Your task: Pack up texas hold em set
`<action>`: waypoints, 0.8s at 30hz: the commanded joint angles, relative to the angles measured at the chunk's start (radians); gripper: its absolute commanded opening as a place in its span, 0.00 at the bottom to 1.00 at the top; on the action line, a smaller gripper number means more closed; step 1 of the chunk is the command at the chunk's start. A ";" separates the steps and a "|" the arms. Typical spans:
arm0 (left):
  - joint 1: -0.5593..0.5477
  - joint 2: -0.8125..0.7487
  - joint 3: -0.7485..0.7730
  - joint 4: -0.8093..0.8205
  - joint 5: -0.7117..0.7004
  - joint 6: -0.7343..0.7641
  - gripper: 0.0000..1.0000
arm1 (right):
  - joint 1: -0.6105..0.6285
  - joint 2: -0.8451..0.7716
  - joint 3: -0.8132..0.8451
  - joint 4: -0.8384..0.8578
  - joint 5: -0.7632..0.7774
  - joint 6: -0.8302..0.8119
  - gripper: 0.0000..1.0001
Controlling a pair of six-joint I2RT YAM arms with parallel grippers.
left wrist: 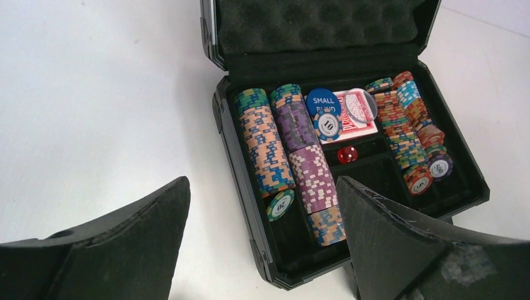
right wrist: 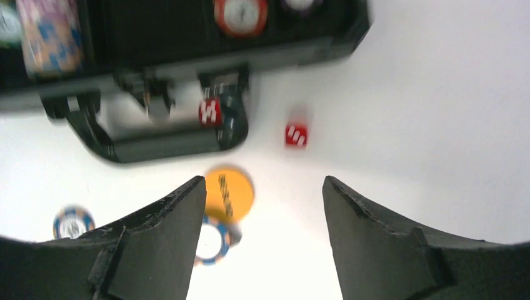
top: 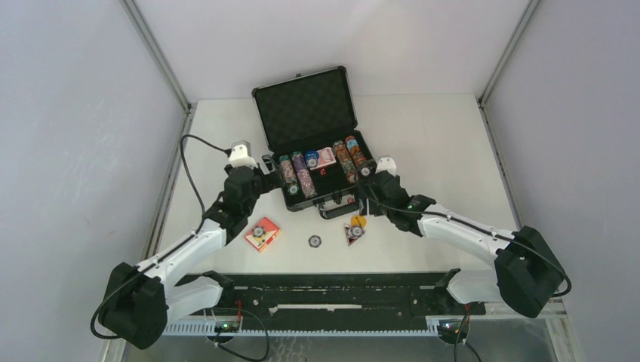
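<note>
Both my grippers are released, fingers spread wide with nothing between them. The left gripper point(left wrist: 262, 187) hangs by the case's left front corner. The right gripper point(right wrist: 262, 181) hangs over the table just off its right front corner.

Largest around me is the white table point(top: 453, 151), walled by grey panels point(top: 75, 151). The black briefcase point(top: 306, 105) sits open on it between my two wrists, foam-lined lid upright at the far side. Its carry handle point(right wrist: 156, 140) lies flat on the table, between the case and my right fingers point(right wrist: 369, 237).

Inside, two long chip rows point(left wrist: 269, 150) fill the left slots and two more rows point(left wrist: 406, 131) fill the right ones. A red card box point(left wrist: 350, 115) lies in the far middle compartment, with a blue small-blind button point(left wrist: 323, 100) overlapping its left edge. One red die point(left wrist: 347, 154) sits in the compartment just nearer.

Outside the case, a second card box point(top: 262, 233) lies near my left arm with something round on it. A loose chip point(top: 315, 240) lies alone further right. A yellow dealer button point(right wrist: 229, 194), too blurred to read, lies just ahead of my right gripper's left finger. It overlaps a blue-and-white chip point(right wrist: 212, 244) half hidden by that finger. Two loose dice are smallest: one point(right wrist: 295, 135) lies on bare table ahead of my open right fingers, and the other point(right wrist: 210, 111) rests against the handle's right end.
</note>
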 commanded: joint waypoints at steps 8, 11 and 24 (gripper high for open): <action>-0.030 -0.126 -0.104 0.011 -0.054 -0.057 0.93 | 0.109 0.034 0.028 -0.149 -0.196 0.079 0.75; -0.030 -0.149 -0.144 0.025 -0.059 -0.056 0.93 | 0.143 0.085 0.049 -0.155 -0.176 0.091 0.73; -0.033 -0.134 -0.133 0.008 -0.055 -0.052 0.92 | 0.192 0.185 0.079 -0.142 -0.138 0.120 0.73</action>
